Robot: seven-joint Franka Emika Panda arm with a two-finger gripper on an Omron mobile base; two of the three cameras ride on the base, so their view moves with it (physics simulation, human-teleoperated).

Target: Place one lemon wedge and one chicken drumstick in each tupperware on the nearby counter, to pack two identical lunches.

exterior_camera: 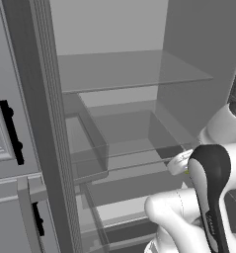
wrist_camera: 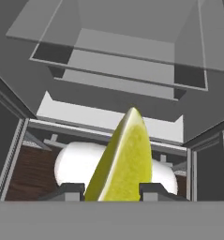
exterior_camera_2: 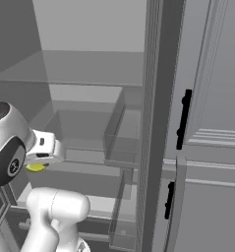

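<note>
A smooth, matt yellow-green rind is shown on the lemon wedge [wrist_camera: 123,161]; clear glass-like shelves [exterior_camera: 124,74] are seen above it, dark wood-grain flooring [wrist_camera: 26,176] beneath it.

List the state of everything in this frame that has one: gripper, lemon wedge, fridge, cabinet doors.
gripper: shut on the lemon wedge
lemon wedge: held between the fingers, point away from the hand, off any shelf
fridge: open, glass shelves in view bare
cabinet doors: shut
</note>
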